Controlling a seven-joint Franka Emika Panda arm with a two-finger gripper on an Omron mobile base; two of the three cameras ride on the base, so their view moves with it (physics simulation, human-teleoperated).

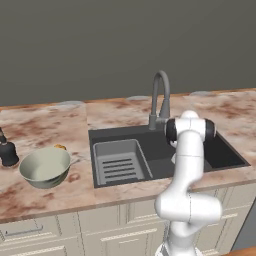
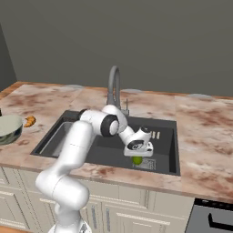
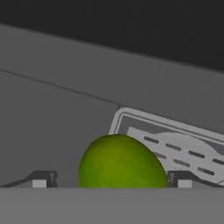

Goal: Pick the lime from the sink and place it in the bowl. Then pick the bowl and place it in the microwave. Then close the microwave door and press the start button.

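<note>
Pincer (image 3: 111, 177): released, jaws spread wide, one tip on each side of the lime, low inside the sink
Lime (image 3: 121, 161): on the sink floor beside the drain grate, between the tips
Sink (image 2: 166, 157): dark basin set in the marbled desk (image 1: 45, 127)
Bowl (image 1: 46, 167): on the desk, left of the sink

Marbled surface (image 1: 45, 127) w/ pale cabinet fronts (image 1: 45, 235) below. Small orange item (image 2: 30, 121) and dark bottle (image 1: 7, 150), both well left of fingers. Grey wall (image 1: 100, 45) beyond.
</note>
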